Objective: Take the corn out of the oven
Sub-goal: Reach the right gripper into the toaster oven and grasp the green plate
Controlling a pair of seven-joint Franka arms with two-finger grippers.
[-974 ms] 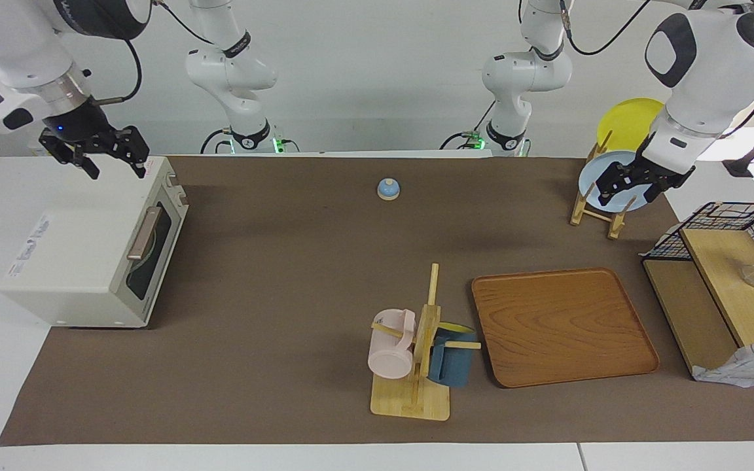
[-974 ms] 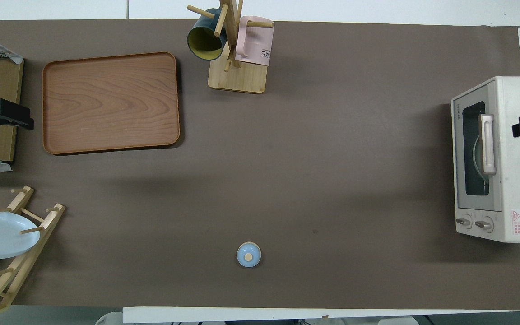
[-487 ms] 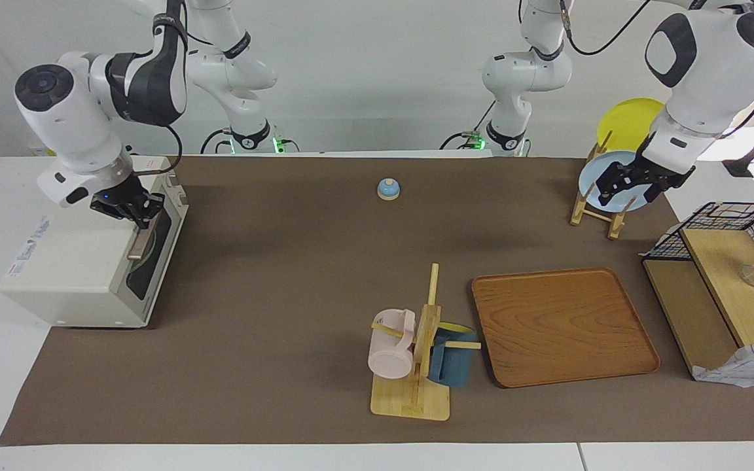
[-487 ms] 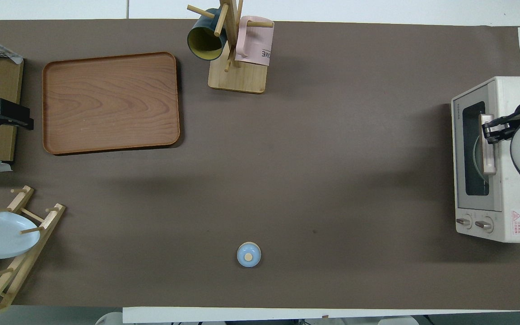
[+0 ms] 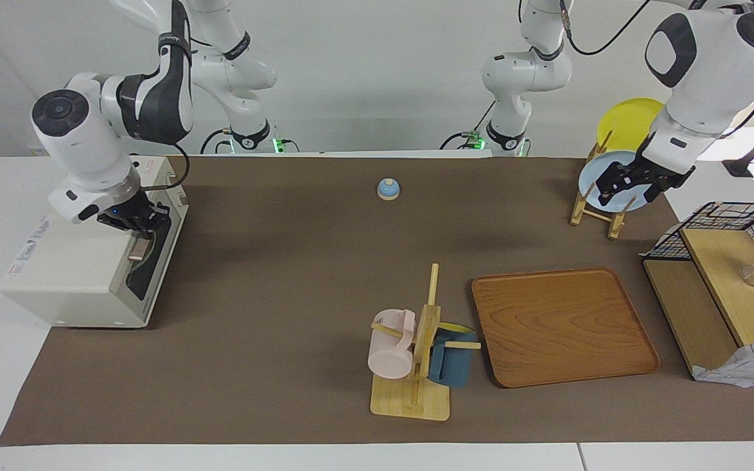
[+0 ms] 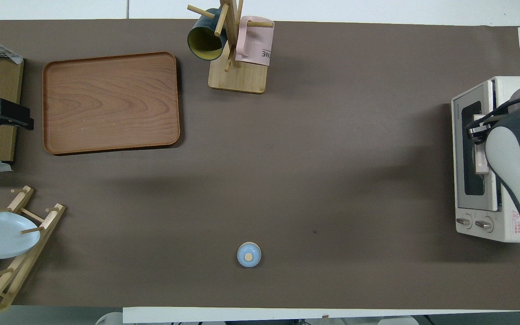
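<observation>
The cream-white oven (image 5: 69, 261) stands at the right arm's end of the table, also in the overhead view (image 6: 461, 189). Its dark glass door is tipped slightly open at the top. My right gripper (image 5: 136, 221) is shut on the oven's rose-metallic handle (image 5: 138, 250), as the overhead view shows too (image 6: 476, 131). The corn is hidden; only a curved plate rim shows through the glass. My left gripper (image 5: 631, 186) waits open and empty in the air.
A blue bell (image 5: 388, 188) sits mid-table near the robots. A mug tree (image 5: 416, 347) with a pink and a blue mug and a wooden tray (image 5: 560, 327) lie farther out. A wire basket with wooden shelves (image 5: 724, 288) stands at the left arm's end.
My right gripper came down from above the oven onto the handle and closed on it. The door has tipped slightly open. The left arm has not moved.
</observation>
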